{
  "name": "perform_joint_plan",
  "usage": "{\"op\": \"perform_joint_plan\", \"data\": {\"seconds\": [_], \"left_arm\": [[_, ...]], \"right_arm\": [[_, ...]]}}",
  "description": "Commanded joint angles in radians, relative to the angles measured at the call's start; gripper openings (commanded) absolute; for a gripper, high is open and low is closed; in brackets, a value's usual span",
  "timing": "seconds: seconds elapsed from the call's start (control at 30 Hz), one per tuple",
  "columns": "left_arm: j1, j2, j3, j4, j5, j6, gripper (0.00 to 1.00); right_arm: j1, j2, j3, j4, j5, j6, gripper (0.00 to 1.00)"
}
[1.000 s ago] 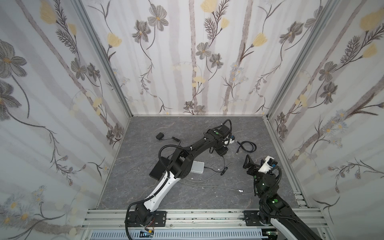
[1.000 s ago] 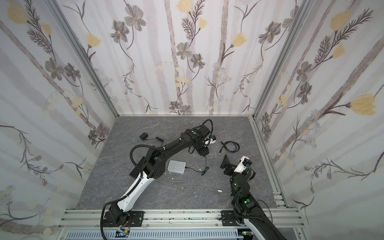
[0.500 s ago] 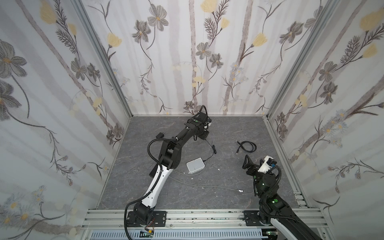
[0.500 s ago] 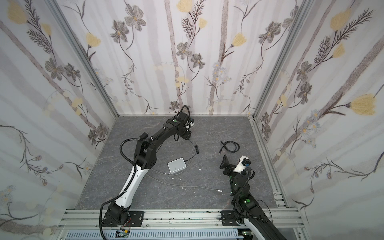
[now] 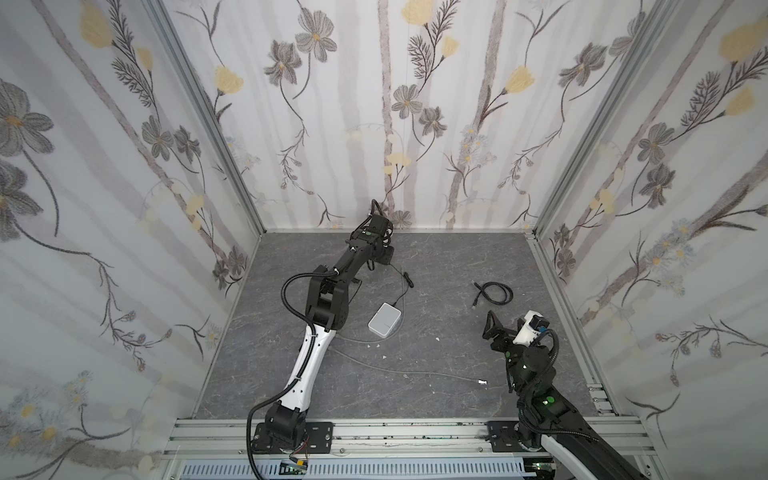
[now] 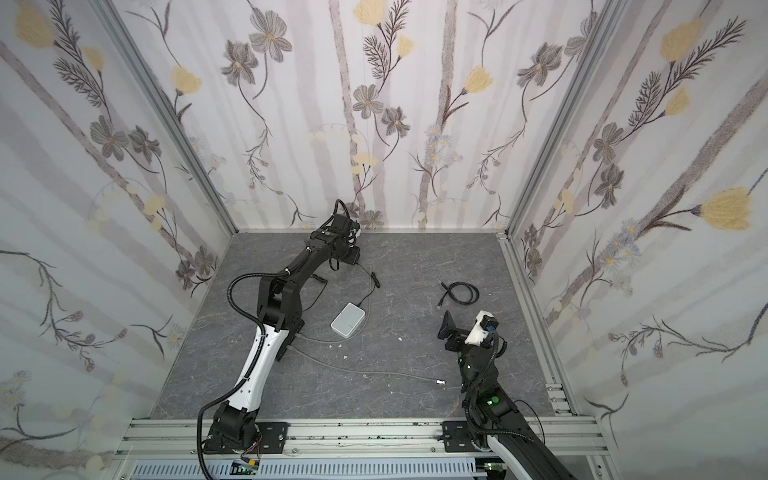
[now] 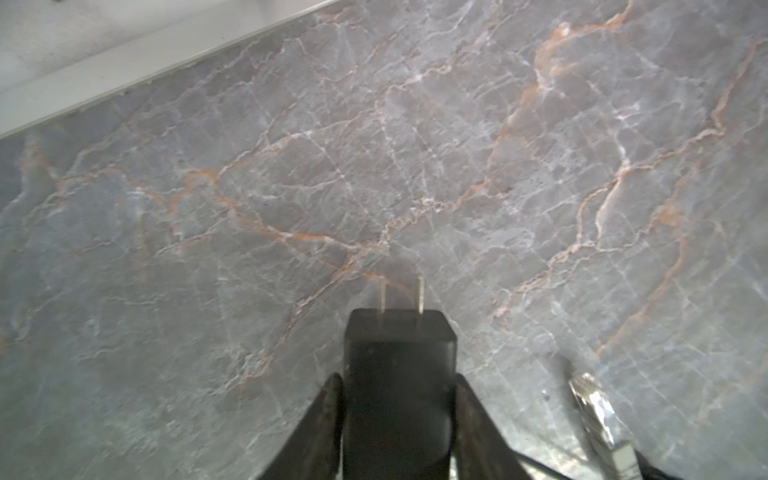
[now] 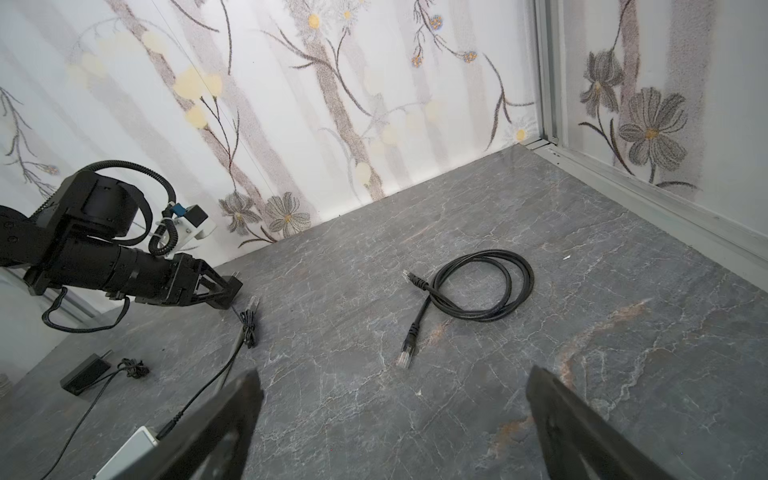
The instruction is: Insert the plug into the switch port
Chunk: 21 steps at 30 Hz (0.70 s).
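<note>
The left gripper [image 7: 397, 380] brackets a black two-pronged power adapter [image 7: 399, 345] by the far wall; clenched or released, I cannot tell. Its thin black cord [image 8: 249, 330] reaches the white rectangular switch box [image 5: 384, 319] mid-floor. The right gripper [image 8: 395, 372] gapes empty, near right.

Left arm [image 5: 309, 357]: black joints, white lower link, looped black corrugated hose [image 5: 286, 291]; right arm [image 5: 530, 365]: black, green lights, white wrist camera mount [image 5: 524, 332] with blue plug; left gripper [image 7: 398, 379] and right gripper [image 8: 392, 372]: black wedge fingers; bases on black bolted plates [image 5: 320, 432].
</note>
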<state>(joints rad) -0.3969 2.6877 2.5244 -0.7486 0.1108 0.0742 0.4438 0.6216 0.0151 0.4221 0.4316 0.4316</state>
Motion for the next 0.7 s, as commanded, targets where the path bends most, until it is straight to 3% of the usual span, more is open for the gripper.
{"op": "perform_joint_plan", "data": {"seconds": [0.0, 0.13, 0.2, 0.33, 0.43, 0.57, 0.67], "left_arm": [[-0.008, -0.058, -0.016, 0.03, 0.058, -0.046, 0.68], [-0.03, -0.197, -0.128, 0.057, 0.05, -0.073, 0.91], [-0.04, -0.292, -0.228, 0.083, 0.052, -0.088, 0.95], [-0.072, -0.546, -0.533, 0.175, 0.094, -0.074, 0.96], [-0.103, -0.666, -0.703, 0.175, 0.13, 0.015, 0.92], [-0.151, -0.691, -0.782, 0.036, 0.068, 0.133, 0.87], [-0.187, -0.675, -0.848, 0.041, 0.045, 0.171, 0.84]], "right_arm": [[0.001, 0.034, 0.017, 0.054, -0.047, -0.02, 1.0], [0.001, 0.113, 0.034, 0.091, -0.105, -0.038, 1.0], [0.001, 0.171, 0.056, 0.097, -0.146, -0.049, 1.0], [0.003, 0.325, 0.143, 0.06, -0.239, -0.063, 0.98], [0.007, 0.394, 0.167, 0.073, -0.276, -0.067, 0.94], [0.01, 0.427, 0.142, 0.138, -0.312, -0.045, 0.88], [0.012, 0.486, 0.137, 0.165, -0.343, -0.019, 0.84]]}}
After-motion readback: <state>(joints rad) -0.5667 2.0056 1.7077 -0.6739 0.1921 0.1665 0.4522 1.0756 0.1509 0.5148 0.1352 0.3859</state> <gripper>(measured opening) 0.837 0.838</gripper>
